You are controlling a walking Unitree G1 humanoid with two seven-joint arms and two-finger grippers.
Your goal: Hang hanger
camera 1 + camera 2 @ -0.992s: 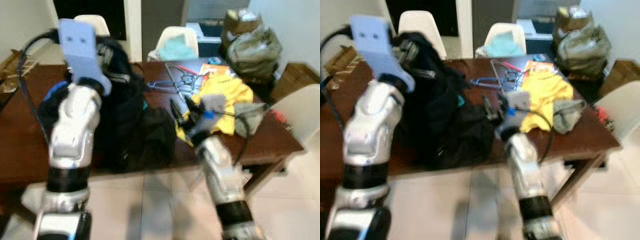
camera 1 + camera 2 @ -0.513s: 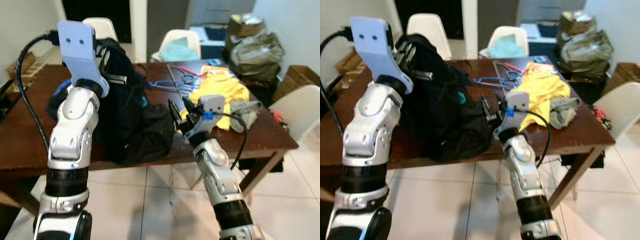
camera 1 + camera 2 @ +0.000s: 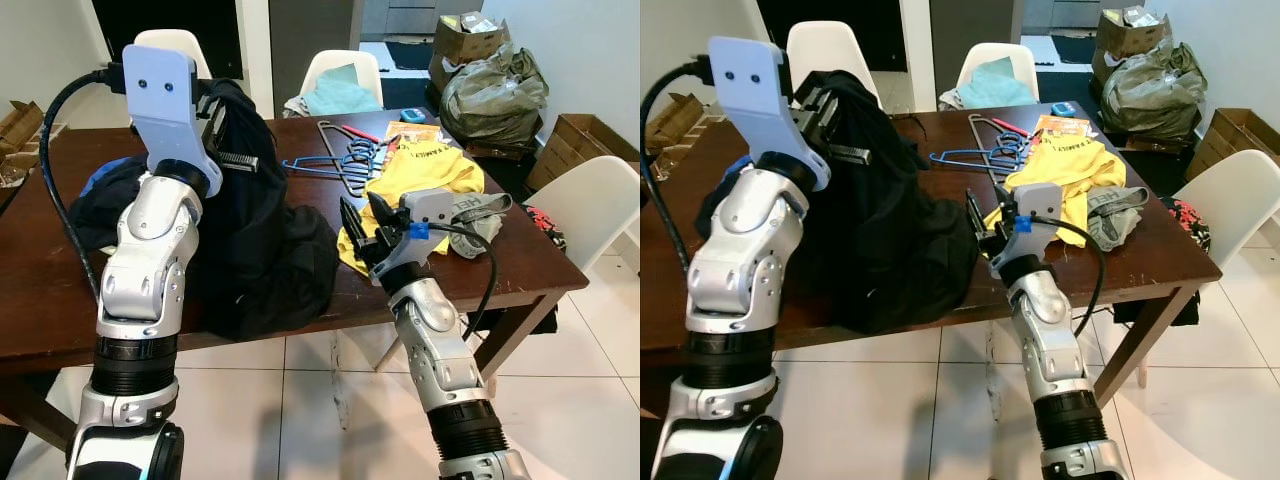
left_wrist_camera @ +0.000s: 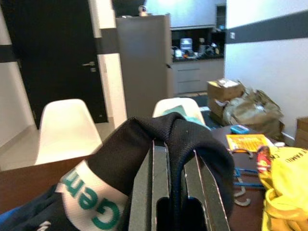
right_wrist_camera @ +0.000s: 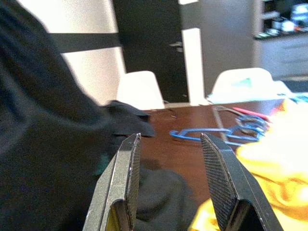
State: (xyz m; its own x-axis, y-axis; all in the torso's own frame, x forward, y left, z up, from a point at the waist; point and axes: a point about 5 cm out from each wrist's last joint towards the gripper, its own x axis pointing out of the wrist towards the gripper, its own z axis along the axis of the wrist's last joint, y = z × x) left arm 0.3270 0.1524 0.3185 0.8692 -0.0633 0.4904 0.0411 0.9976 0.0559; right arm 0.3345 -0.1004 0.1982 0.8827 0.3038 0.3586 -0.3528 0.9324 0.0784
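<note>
My left gripper (image 3: 216, 112) is raised over the brown table (image 3: 50, 290) and is shut on the collar of a black garment (image 3: 255, 240). The garment hangs down from it onto the tabletop. In the left wrist view the black fingers (image 4: 153, 185) pinch the fabric fold (image 4: 173, 130). A blue hanger (image 3: 318, 165) and grey wire hangers (image 3: 352, 152) lie at the far side of the table, also in the right wrist view as the blue hanger (image 5: 211, 132). My right gripper (image 3: 362, 222) is open at the table's front, between the black garment and a yellow shirt (image 3: 425, 170).
A grey cloth (image 3: 478, 215) lies beside the yellow shirt. White chairs stand behind the table (image 3: 340, 75) and at its right end (image 3: 590, 205). Stuffed bags (image 3: 490, 90) and a cardboard box (image 3: 570, 140) sit at the back right. Tiled floor lies below.
The camera has shifted and the blur has cleared. My left gripper still holds the black garment up. The right gripper stays open by the yellow shirt.
</note>
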